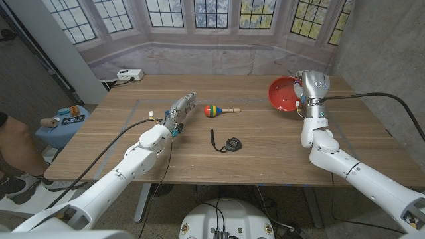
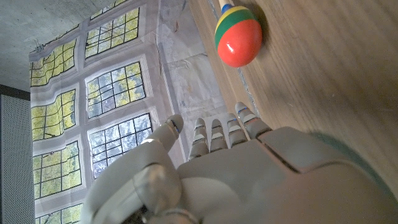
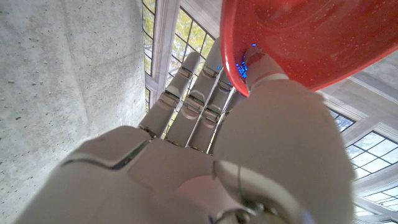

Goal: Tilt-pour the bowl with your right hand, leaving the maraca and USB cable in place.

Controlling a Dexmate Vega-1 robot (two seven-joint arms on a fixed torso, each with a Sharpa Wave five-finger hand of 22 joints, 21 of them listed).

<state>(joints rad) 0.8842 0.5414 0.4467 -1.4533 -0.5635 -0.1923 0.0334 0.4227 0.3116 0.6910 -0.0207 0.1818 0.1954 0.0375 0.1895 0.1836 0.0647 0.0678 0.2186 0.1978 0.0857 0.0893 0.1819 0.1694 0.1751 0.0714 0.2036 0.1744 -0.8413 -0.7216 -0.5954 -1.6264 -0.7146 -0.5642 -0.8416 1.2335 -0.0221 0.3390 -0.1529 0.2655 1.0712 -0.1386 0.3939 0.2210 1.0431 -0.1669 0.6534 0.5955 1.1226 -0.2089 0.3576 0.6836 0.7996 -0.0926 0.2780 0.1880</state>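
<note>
The right hand [image 1: 307, 91] held the red bowl [image 1: 283, 93] by its rim, raised and tilted well right of the maraca [image 1: 214, 110], apparently mid-pour, with the USB cable [image 1: 228, 143] untouched in front of the maraca.

— Where does your right hand [image 1: 307, 89] sit against the bowl [image 1: 283, 93]?
— At the table's [image 1: 265, 143] far right; you hold the bowl tipped on its rim, just left of that hand.

— And the rest?
— The maraca [image 1: 216, 110] lies mid-table, right of your left hand [image 1: 179, 110]. The cable [image 1: 228, 143] lies nearer you, in front of the maraca, well apart from the bowl.
</note>
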